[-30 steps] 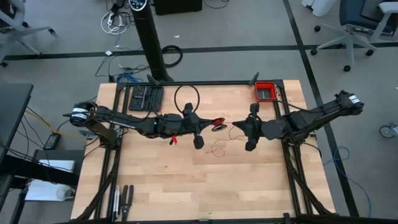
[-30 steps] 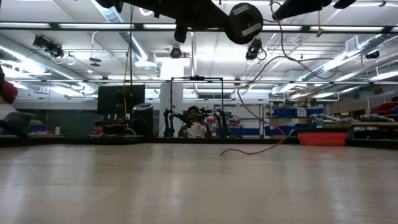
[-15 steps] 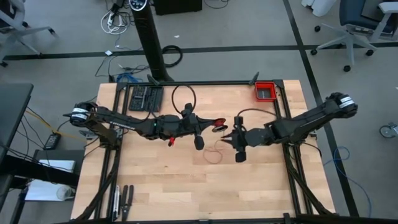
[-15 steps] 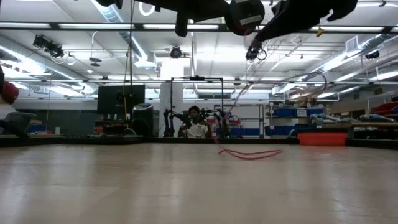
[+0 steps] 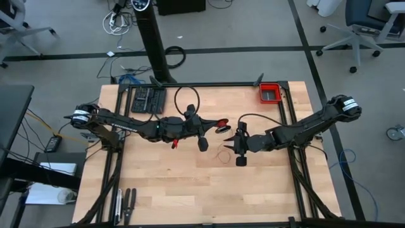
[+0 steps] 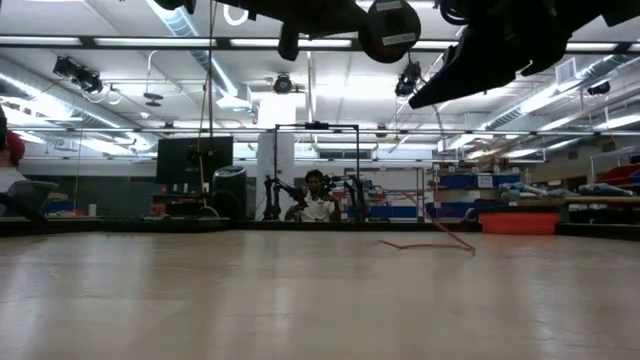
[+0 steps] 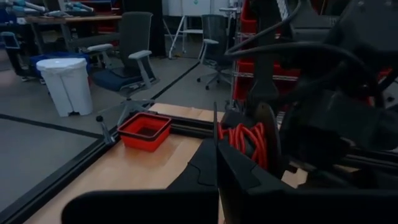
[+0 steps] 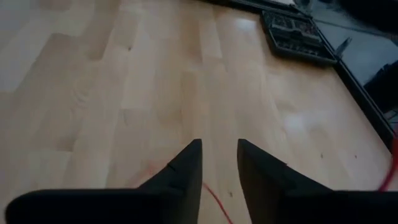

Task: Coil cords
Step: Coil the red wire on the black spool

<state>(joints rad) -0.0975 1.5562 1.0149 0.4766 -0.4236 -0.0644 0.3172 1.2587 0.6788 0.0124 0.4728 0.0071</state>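
the left gripper (image 5: 220, 125) hangs over the middle of the bench (image 5: 158, 190), its fingers (image 7: 231, 168) pressed together on a dark spool (image 6: 390, 30) wound with red cord (image 7: 247, 139); i judge it clamped on that spool, though the exact contact is hard to see. the loose end of the cord (image 5: 223, 154) lies on the bench just below and between the two grippers, a thin wavy strand with a small loop. the right gripper (image 5: 238, 147) is just beside it, fingers (image 8: 186, 169) standing apart with nothing between them, and in the right wrist view a short length of cord (image 8: 213, 196) runs along the wood just in front of the fingers and shows through the gap between them. so the strand lies ahead of and below the right fingers, its long axis running roughly toward the spool. the right arm is the nearer one, and the next pick looks to be its job: come down over the strand with the fingers astride it.
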